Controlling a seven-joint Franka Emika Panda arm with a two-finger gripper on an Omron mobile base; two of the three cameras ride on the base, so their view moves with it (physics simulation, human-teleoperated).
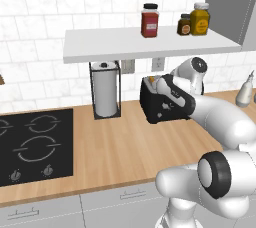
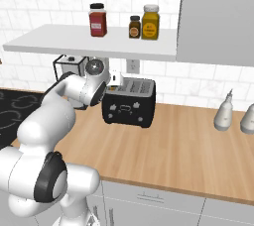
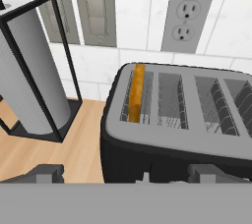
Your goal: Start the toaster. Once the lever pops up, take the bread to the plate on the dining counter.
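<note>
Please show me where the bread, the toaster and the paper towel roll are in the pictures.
bread (image 3: 137,92): hand view, top edge in the leftmost slot.
toaster (image 2: 130,107): right base view, black front face.
paper towel roll (image 1: 105,93): left base view, middle of the white roll.

Both base views look forward and down over the arm at the wooden bench (image 1: 110,142), one from behind-left, one from behind-right, sharing the toaster (image 2: 130,102) and shelf (image 1: 150,42). The hand view sits close above the toaster's slotted top, facing the tiled wall.

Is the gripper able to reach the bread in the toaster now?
Probably yes: the open gripper hovers just above the toaster, and the bread stands uncovered in the leftmost slot, though sticking up only a little.
</note>
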